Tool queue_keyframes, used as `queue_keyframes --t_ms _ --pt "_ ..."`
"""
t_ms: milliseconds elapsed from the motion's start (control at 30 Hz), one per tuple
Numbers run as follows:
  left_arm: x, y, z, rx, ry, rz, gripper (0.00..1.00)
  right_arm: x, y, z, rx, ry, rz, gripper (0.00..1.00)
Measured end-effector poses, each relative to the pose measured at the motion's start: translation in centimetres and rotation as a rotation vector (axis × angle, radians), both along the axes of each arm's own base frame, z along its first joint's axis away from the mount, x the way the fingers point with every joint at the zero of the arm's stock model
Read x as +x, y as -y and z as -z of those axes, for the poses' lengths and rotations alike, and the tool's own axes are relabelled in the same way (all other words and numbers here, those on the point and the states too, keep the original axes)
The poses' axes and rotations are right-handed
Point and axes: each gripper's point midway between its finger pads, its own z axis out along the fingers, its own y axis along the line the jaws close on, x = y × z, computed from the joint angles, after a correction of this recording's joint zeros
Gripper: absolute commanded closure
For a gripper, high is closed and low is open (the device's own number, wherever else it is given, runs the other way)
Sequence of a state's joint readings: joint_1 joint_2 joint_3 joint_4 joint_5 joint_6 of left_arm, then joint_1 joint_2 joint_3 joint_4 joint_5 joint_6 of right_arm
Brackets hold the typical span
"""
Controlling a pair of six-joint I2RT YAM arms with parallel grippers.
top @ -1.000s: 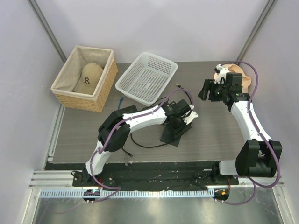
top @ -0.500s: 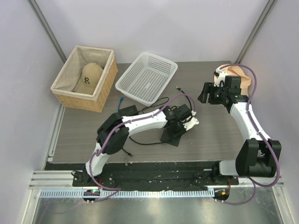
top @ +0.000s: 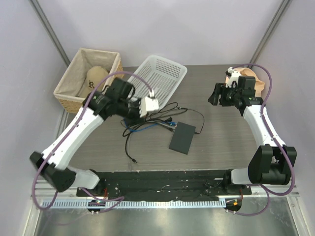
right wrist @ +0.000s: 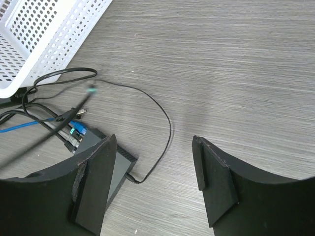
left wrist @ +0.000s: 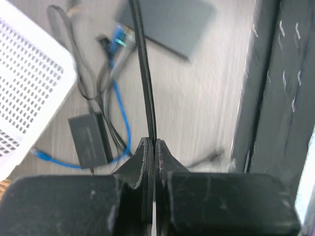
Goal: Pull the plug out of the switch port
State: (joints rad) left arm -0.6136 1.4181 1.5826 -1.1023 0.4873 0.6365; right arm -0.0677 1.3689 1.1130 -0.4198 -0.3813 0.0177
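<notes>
Plug (right wrist: 90,91), blurred, seems clear of the switch (top: 183,137) lying flat mid-way on the surface (top: 221,142) by other leads (top: 142,127); left pincer (left wrist: 151,147) clenched on its black cable (left wrist: 146,88), right pincer (right wrist: 152,179) released and idle, so draw away steadily, minding neighbouring plugs (right wrist: 74,132).

Lab test cell: plain pale walls (top: 172,24), aluminium rail (top: 54,189).

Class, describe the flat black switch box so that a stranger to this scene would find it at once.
Start at the white mesh basket at the back of the grey table; in front of it lies a tangle of black and blue cables. At the tangle's right end lies the switch, a flat matte-black slab, larger and flatter than the small black adapter brick beside the basket.
</notes>
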Motion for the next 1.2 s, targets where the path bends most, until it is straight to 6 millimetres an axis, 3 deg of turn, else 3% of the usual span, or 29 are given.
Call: queue_keyframes --t_ms 67,133,267,367,533,600,733,767,800,833,867,933,1000,1067,1167,1200 --pt "-2.4 -2.1 1.0 0.061 0.049 0.073 1.00 0.0 0.0 0.0 0.000 0.001 -0.002 0.29" --pt "-4.4 -4.4 3.6 0.148 0.062 0.120 1.00 0.0 -0.1 0.0 0.001 0.001 -0.004 0.29" --pt "-5.8 -11.9 10.9 0.428 0.086 0.048 1.00 -0.1 -0.1 0.5 0.004 -0.003 -0.005 0.28" --pt "-4.9 -14.9 11.7 0.485 0.141 -0.076 1.00 -0.5 -0.1 1.3 0.006 -0.022 -0.005 0.28" --pt "-2.0 -18.8 10.0 0.510 0.462 -0.260 1.00 -0.7 -0.2 1.8 0.011 -0.036 -0.004 0.28" --pt "-1.8 -20.2 10.9 0.557 0.576 -0.255 1.00 -0.7 -0.3 1.7 0.019 -0.032 -0.003 0.28" --pt "-3.3 -22.8 15.0 0.689 0.647 -0.173 1.00 -0.4 -0.5 1.6 0.035 -0.026 -0.002 0.28" --pt "-3.5 -23.1 15.7 0.708 0.646 -0.155 0.97 -0.3 -0.5 1.6 0.039 -0.027 0.000 0.27" --pt "-3.7 -23.4 16.3 0.729 0.644 -0.141 0.87 -0.3 -0.6 1.7 0.042 -0.031 0.000 0.27" --pt "-3.9 -23.7 16.8 0.751 0.641 -0.128 0.63 -0.3 -0.6 1.8 0.043 -0.033 0.000 0.27" --pt "-3.9 -23.8 17.1 0.766 0.638 -0.117 0.55 -0.3 -0.6 1.8 0.043 -0.035 0.000 0.27" --pt "-4.1 -24.3 17.5 0.807 0.620 -0.100 0.43 -0.3 -0.6 1.9 0.044 -0.036 0.000 0.27" --pt "-4.4 -24.6 18.0 0.830 0.583 -0.088 0.38 -0.3 -0.6 1.8 0.043 -0.036 0.000 0.27" --pt "-4.9 -24.5 18.3 0.836 0.511 -0.061 0.21 -0.3 -0.6 1.8 0.045 -0.036 -0.002 0.26" --pt "-4.3 -22.5 15.2 0.740 0.488 -0.063 0.17 -0.4 -0.7 1.9 0.046 -0.041 -0.005 0.26" --pt "-3.5 -20.9 12.9 0.656 0.500 -0.072 0.16 -0.5 -0.7 2.0 0.046 -0.046 -0.007 0.26"
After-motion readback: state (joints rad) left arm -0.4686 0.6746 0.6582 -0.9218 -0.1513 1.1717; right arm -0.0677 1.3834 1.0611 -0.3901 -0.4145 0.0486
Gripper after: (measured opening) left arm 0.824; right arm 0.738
